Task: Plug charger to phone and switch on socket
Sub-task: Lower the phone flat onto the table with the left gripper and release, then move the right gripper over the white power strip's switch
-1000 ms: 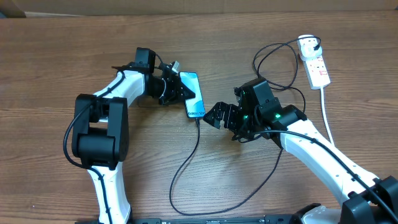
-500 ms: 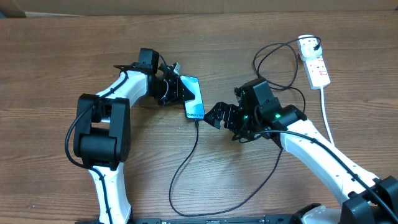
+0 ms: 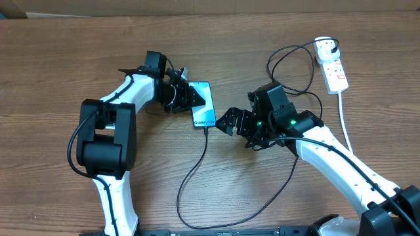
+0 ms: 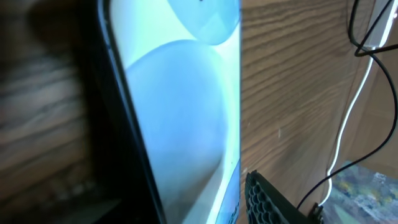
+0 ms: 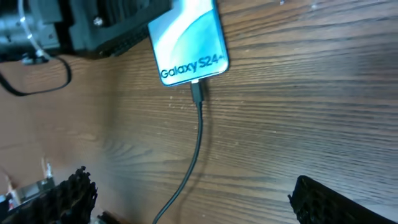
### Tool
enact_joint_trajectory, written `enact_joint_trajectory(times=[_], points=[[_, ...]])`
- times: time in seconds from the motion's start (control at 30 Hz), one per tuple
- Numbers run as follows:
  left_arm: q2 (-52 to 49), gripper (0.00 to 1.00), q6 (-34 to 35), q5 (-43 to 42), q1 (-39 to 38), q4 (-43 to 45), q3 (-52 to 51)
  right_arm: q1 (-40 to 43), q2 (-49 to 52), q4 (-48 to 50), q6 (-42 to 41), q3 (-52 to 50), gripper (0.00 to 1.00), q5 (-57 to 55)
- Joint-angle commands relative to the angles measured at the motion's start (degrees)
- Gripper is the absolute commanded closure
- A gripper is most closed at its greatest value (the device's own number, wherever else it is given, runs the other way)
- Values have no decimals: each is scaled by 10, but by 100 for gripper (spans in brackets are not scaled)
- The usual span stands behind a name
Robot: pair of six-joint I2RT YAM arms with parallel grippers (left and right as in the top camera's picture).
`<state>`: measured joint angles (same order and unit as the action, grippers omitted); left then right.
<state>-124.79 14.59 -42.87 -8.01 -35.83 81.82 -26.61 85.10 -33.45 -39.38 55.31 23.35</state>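
The phone (image 3: 203, 103) lies on the wooden table with its light blue screen lit and facing up. The charger's black cable (image 3: 197, 167) runs from the phone's lower end, where its connector tip (image 5: 198, 91) sits in the port. The cable loops round to the white plug adapter (image 3: 325, 47) in the socket (image 3: 336, 74) at the far right. My left gripper (image 3: 189, 97) straddles the phone (image 4: 180, 106), open; a small gap shows between one pad (image 4: 270, 200) and the phone's edge. My right gripper (image 5: 199, 196) is open above the table just right of the phone's lower end, clear of the cable (image 5: 186, 174).
The socket's thick white cord (image 3: 344, 121) runs down the right side of the table. Loops of black cable (image 3: 289, 65) lie between my right arm and the socket. The table's far edge (image 3: 210, 13) meets a pale wall.
My left gripper's jaws have parted from the phone. The phone has settled flatter on the table and shifted slightly. The right arm has not moved.
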Motion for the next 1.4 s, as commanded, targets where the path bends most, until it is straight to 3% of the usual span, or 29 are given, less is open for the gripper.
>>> enact_joint_trajectory(times=[0.0,0.1,0.33,0.5,0.63,0.7,0.73,0.93,0.97,1.0,1.13,1.37], points=[[-1,63,-31,12,26,-23,5,3,-1,-8,5,2,0,-43],[6,65,-44,18,43,-41,5,3,-1,-17,5,2,0,-64],[54,64,-43,127,62,-83,6,3,-1,-31,5,2,0,-94],[169,64,-44,196,62,-110,6,9,-1,-54,46,29,0,-93],[284,60,-43,232,62,-122,6,34,-1,-150,83,116,0,-124],[341,42,-43,243,62,-130,6,57,-1,-210,96,183,0,-157],[368,0,-43,246,62,-134,6,70,-1,-237,96,216,0,-179],[489,0,-43,290,62,-154,6,184,-1,-335,116,395,0,-278],[557,0,-43,266,62,-179,6,318,3,-324,162,440,0,-254],[566,0,-43,263,62,-179,6,338,10,-325,177,443,0,-229],[589,0,-43,264,62,-177,6,393,59,-363,226,497,0,-151],[579,0,-43,263,62,-184,5,443,186,-461,264,668,0,-153]])
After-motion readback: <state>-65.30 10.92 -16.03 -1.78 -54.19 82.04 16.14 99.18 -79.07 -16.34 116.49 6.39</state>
